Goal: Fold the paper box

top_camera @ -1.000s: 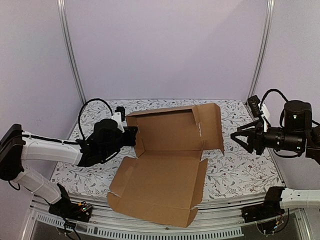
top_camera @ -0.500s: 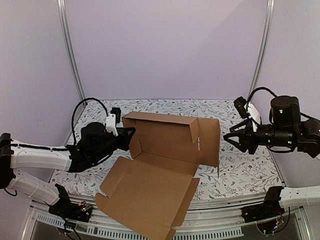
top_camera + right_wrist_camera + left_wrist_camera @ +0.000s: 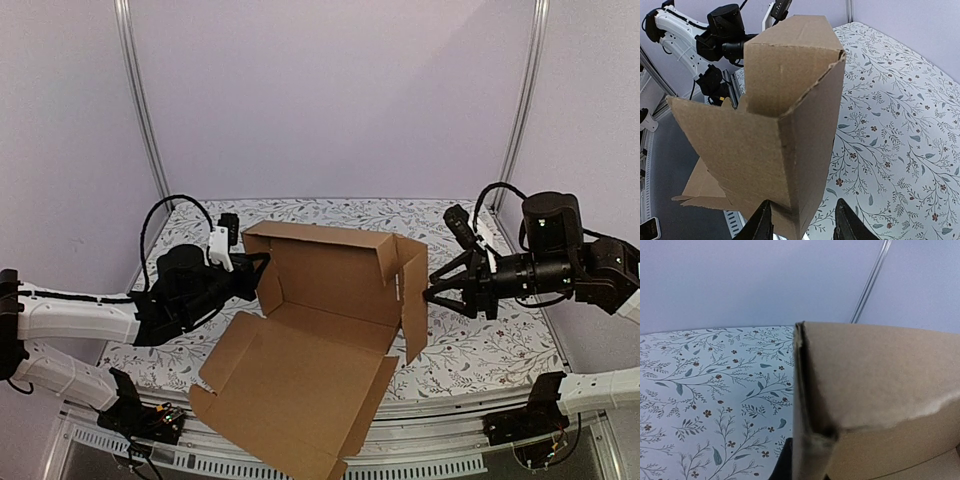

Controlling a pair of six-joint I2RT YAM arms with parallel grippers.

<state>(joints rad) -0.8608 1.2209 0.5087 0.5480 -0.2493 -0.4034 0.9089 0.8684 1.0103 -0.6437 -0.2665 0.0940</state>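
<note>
Surface [image 3: 480, 345]: flat top, white cover printed with small grey-brown leaf and flower sprigs. It runs back to the lilac wall [image 3: 330, 100] and out to both side walls. The paper box [image 3: 300, 370] sits on it, left of centre. Brown cardboard, opened out, back panel and right flap standing up. Big near panel sticks out past the surface's near edge.

Matt cardboard, printed cloth
Paper box [image 3: 790, 100] rough-edged between the jaws of the left gripper; tablecloth [image 3: 890, 125] smooth, matt.
</note>
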